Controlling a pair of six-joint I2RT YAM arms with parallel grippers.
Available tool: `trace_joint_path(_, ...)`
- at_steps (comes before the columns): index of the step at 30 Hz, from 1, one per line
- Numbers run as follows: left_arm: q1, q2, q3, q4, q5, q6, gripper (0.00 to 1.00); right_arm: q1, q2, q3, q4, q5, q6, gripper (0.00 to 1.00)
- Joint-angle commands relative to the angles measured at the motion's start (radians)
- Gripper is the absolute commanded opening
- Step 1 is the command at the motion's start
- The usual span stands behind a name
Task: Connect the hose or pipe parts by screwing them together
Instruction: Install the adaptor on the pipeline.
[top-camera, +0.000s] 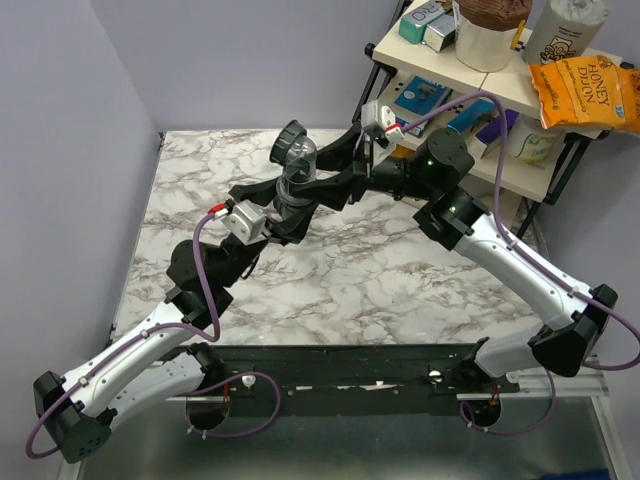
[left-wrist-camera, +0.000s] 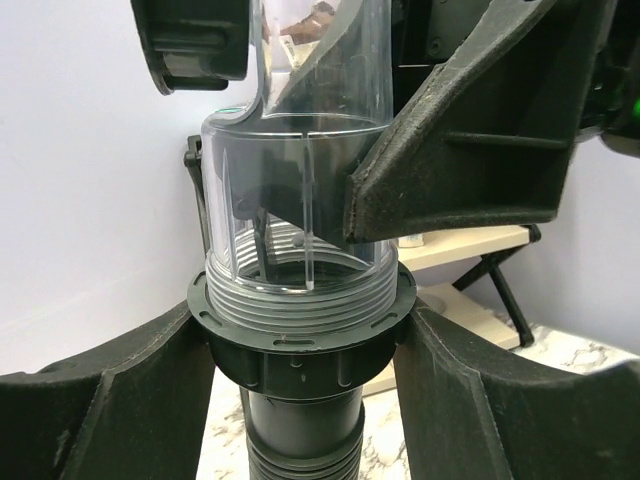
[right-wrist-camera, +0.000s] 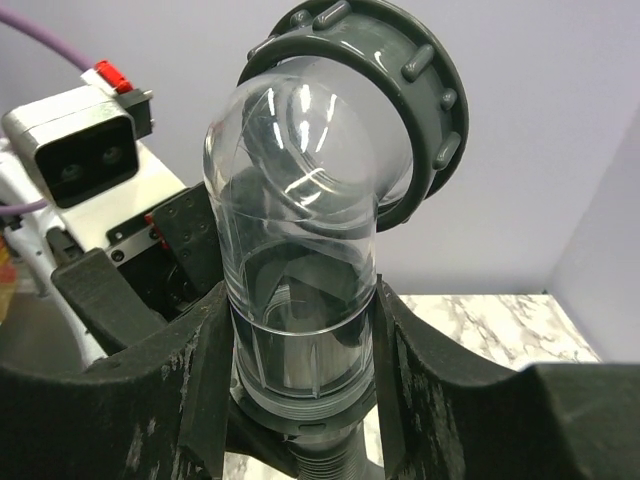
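Left pincer (left-wrist-camera: 300, 335) holds collar (left-wrist-camera: 300, 362); right pincer (right-wrist-camera: 303, 345), elbow (right-wrist-camera: 300, 190).

elbow piece (right-wrist-camera: 300, 220) sits atop the hose (left-wrist-camera: 300, 445), seemingly over the table (top-camera: 400, 280); shelf (top-camera: 425, 68) beyond, right.

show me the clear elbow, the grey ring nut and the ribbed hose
clear elbow (right-wrist-camera: 300, 230): right wrist view, curved clear wall
grey ring nut (right-wrist-camera: 432, 105): right wrist view, knobbed outer rim
ribbed hose (left-wrist-camera: 300, 460): left wrist view, topmost ribs
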Motion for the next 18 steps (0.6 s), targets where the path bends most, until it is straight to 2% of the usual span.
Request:
trace_joint_path(1,-0.002,-0.037,0.062,0.264,0.017,0.083,0.00,0.045,0.009,-0.122,-0.216,0.154,-0.019,0.01)
trace_joint_path(9,0.000,-0.040,0.055,0.265,0.004,0.096,0.00,0.195,-0.034,-0.228,-0.256,0.567,-0.070,0.01)
trace_joint_path(11,0.000,-0.043,0.054,0.262,0.000,0.100,0.00,0.223,-0.031,-0.248,-0.259,0.626,-0.076,0.01)
trace_joint_path(17,0.000,-0.044,0.052,0.255,-0.006,0.104,0.00,0.309,-0.016,-0.255,-0.306,0.879,-0.070,0.01)
trace_joint_path(18,0.000,-0.043,0.052,0.254,-0.008,0.103,0.00,0.329,-0.001,-0.234,-0.321,0.966,-0.062,0.01)
